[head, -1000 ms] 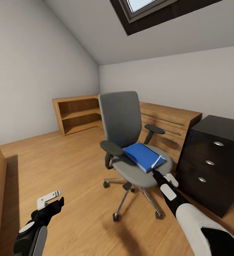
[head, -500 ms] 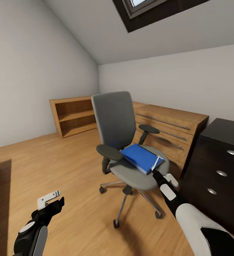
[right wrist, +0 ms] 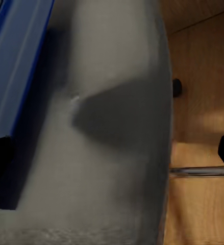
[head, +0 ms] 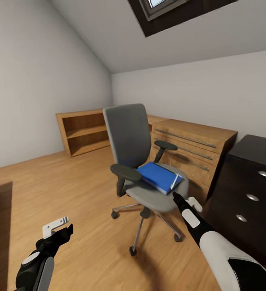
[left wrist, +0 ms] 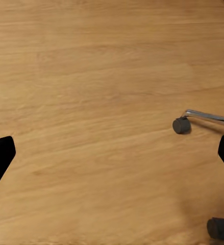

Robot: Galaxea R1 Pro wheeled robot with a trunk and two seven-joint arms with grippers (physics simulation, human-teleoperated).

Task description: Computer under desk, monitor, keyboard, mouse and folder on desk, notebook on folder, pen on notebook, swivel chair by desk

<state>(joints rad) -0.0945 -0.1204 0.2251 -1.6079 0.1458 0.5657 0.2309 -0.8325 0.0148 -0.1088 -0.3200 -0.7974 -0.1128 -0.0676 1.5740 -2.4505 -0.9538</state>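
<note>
Your right gripper point(head: 180, 199) has its jaws wide apart, the black tips showing at opposite edges of the right wrist view. They hold nothing and hang just above the grey seat of the swivel chair point(head: 129, 133), at the seat's 5 o'clock edge in the head view. The blue folder point(head: 159, 177) lies flat on the seat, just beyond the jaws toward 11 o'clock; in the right wrist view its edge point(right wrist: 17, 81) runs beside one tip, apart from it.

Your left gripper point(head: 57, 226) sits low at 7 o'clock in the head view, jaws also wide apart and empty, over the wooden floor point(left wrist: 91, 102) near a chair castor point(left wrist: 181, 125).

The counter's black drawer unit point(head: 250, 194) stands at 3 o'clock, right of the chair.
</note>
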